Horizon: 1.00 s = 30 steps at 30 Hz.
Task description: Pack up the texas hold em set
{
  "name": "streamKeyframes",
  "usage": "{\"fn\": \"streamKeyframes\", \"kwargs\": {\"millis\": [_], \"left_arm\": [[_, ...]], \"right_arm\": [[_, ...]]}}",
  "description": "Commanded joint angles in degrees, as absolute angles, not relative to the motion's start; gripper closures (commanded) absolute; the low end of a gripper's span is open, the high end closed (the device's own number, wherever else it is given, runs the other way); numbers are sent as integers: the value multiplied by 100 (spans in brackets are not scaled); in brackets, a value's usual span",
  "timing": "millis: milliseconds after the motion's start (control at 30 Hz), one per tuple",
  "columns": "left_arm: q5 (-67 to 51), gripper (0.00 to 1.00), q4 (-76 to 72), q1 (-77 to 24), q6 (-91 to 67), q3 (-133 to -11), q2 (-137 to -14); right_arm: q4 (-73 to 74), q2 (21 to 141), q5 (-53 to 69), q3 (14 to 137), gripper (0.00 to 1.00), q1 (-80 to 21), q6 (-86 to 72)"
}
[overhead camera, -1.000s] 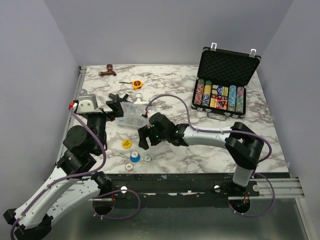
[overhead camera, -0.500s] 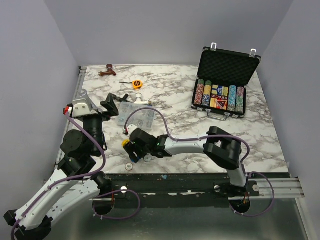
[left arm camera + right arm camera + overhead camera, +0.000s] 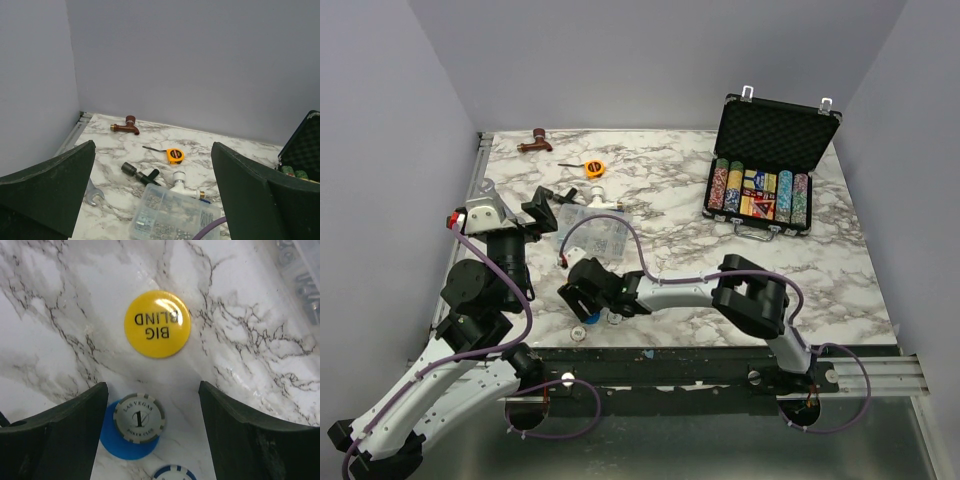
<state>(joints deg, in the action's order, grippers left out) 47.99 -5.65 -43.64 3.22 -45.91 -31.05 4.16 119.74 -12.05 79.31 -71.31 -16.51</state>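
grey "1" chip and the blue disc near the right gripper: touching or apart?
Touching. The right wrist view shows the grey chip lying flat on top of the blue disc, covering its upper right part.

Blue-white chip (image 3: 173,473) partly off-frame, btm.

I see a clear compartment box (image 3: 172,220) on the marble table (image 3: 235,150). A white pipe fitting (image 3: 181,183) and a black fitting (image 3: 140,173) lie just behind it. A yellow tape measure (image 3: 175,156) sits farther back, a brown tap (image 3: 126,127) farthest, and a wrench (image 3: 93,196) to its left.
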Motion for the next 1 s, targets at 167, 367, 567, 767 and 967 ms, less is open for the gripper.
{"fn": "streamKeyframes", "kwargs": {"millis": [167,367,567,767,967], "left_arm": [[4893,1,-642,-4395,360,-4570,-3061],[4895,1,-651,-4395,373,-4571,-3063],[4862,1,-644,-4395,368,-4570,-3078],[4846,1,-636,-4395,360,-4575,-3100],[4823,1,-610,-4390,352,-4586,-3142]], "right_arm": [[318,12815,-1846,8638,23,-7176,-1550],[378,13005,-1776,8801,27,-7174,-1526],[369,13131,-1792,8869,32,-7174,-1519],[382,13209,-1745,8921,36,-7170,-1493],[422,13222,-1817,8909,51,-7165,-1488]]}}
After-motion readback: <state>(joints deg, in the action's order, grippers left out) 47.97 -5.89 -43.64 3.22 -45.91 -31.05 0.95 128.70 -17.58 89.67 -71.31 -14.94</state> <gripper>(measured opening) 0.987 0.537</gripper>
